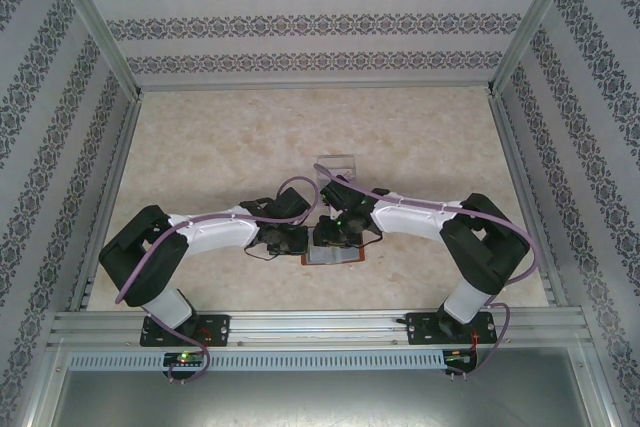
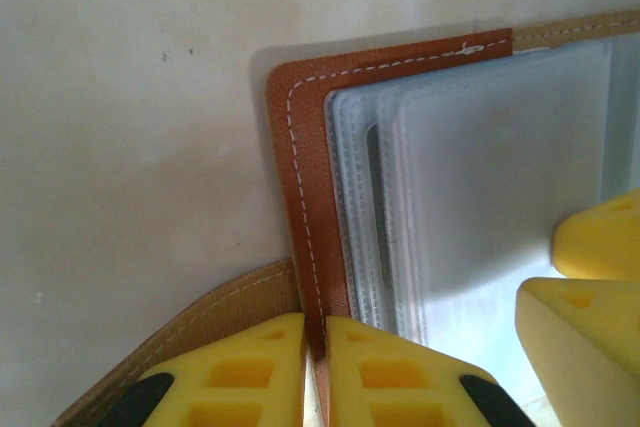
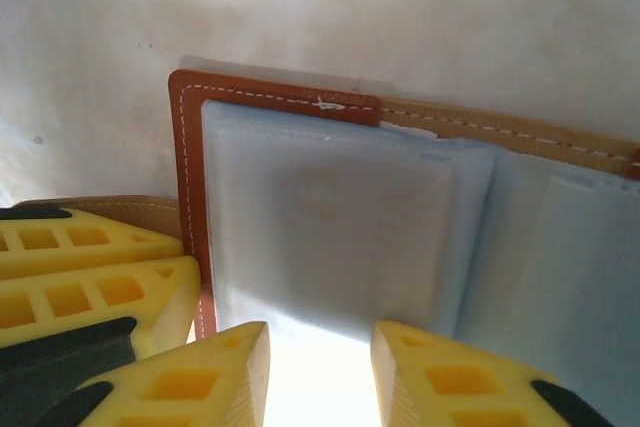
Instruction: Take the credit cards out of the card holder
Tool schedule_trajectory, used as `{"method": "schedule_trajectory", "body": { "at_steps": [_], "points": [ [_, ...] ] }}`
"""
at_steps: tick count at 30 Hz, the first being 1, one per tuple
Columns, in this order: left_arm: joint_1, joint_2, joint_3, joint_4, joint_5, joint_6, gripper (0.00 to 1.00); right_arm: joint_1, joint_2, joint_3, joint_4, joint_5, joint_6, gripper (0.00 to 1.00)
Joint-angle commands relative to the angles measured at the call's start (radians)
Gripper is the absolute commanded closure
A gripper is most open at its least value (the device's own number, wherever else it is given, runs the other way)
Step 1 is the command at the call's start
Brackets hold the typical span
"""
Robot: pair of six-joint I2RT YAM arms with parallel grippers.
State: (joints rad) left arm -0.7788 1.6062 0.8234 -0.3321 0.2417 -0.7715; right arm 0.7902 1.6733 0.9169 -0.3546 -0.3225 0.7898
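The reddish-brown card holder (image 1: 335,259) lies open on the table between the two arms. My left gripper (image 2: 315,347) is shut on the holder's brown stitched left edge (image 2: 305,187), with the strap tab (image 2: 200,322) beside it. My right gripper (image 3: 320,357) stands open just above the grey-blue sleeves (image 3: 330,197), its two yellow fingertips (image 3: 225,367) apart over the near edge of the top sleeve. One pale credit card (image 3: 350,217) shows faintly through that sleeve. Other cards are hidden in the stacked sleeves (image 2: 480,167).
A small clear acrylic stand (image 1: 336,164) sits just behind the grippers. Beige table (image 1: 250,137) stretches around it, fenced by metal rails and patterned walls. The two grippers are crowded close together over the holder.
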Motion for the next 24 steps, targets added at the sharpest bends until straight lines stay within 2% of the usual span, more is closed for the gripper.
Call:
{"method": "schedule_trajectory", "body": {
  "at_steps": [1,15,24],
  "points": [
    [-0.004,-0.029,0.020,-0.022,-0.007,-0.004,0.86,0.011,0.000,0.016,-0.033,0.034,0.000,0.62],
    [-0.002,-0.022,0.048,0.011,0.034,-0.021,0.87,0.009,-0.031,0.017,-0.085,0.077,-0.021,0.55],
    [0.001,-0.041,0.045,0.024,0.022,-0.041,0.85,0.006,-0.036,0.016,-0.087,0.080,-0.020,0.57]
  ]
}}
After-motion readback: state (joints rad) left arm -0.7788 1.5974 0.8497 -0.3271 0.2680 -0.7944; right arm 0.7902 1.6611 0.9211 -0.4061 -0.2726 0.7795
